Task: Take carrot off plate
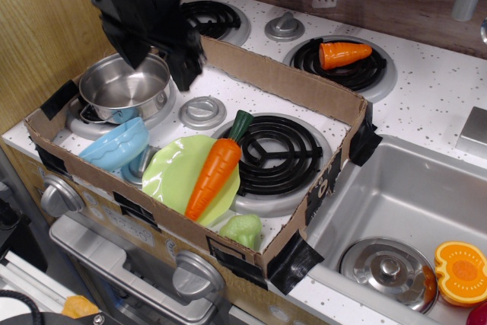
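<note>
Hovering above the steel pot point(125, 87), my hand point(156, 62) is spread open and holds nothing. Well apart from it, the carrot point(216, 170) lies slantwise across the plate point(171, 173), its green end poking over the rim toward the burner point(275, 151). Coming down, I could snag the cardboard wall point(274, 74) or nudge the blue bowl point(116, 144), and the smooth taper may slip. My wrist is cut off above.

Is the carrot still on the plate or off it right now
On. The carrot lies diagonally across the plate, green stem end poking past the rim toward the burner. The gripper is up over the pot, apart from it.
</note>
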Available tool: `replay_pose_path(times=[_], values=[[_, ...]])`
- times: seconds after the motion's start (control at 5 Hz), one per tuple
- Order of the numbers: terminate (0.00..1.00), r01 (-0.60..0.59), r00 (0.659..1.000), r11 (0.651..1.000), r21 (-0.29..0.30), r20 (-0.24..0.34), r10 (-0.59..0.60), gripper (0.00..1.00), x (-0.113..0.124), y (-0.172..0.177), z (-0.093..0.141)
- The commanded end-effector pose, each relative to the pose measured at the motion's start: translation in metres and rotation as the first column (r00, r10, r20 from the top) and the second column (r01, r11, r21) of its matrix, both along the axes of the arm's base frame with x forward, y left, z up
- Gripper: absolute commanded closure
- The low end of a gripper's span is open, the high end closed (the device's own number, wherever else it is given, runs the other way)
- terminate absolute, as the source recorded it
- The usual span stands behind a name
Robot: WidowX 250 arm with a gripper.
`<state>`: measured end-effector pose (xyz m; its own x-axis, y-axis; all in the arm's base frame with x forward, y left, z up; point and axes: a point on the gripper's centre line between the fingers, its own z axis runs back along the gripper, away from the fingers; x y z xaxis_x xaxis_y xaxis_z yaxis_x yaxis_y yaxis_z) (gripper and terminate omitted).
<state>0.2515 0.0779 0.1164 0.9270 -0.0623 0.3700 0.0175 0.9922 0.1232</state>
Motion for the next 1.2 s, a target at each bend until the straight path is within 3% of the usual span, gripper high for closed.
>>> replay_pose_path(times=[0.0, 0.2, 0.4, 0.6, 1.0], values=[[0.00, 0.009, 0.999, 1.000, -0.009, 0.051, -0.009, 0.00, -0.016, -0.029, -0.018], [0.00, -0.017, 0.999, 0.999, -0.029, 0.027, 0.017, 0.00, -0.013, -0.037, -0.033], [0.00, -0.033, 0.999, 0.999, -0.002, 0.004, 0.033, 0.00, 0.001, -0.038, -0.048], [0.00, -0.051, 0.999, 0.999, -0.005, 0.005, 0.051, 0.00, 0.009, -0.034, -0.062], [0.00, -0.086, 0.996, 0.996, 0.006, 0.017, 0.086, 0.00, 0.003, -0.029, -0.090]])
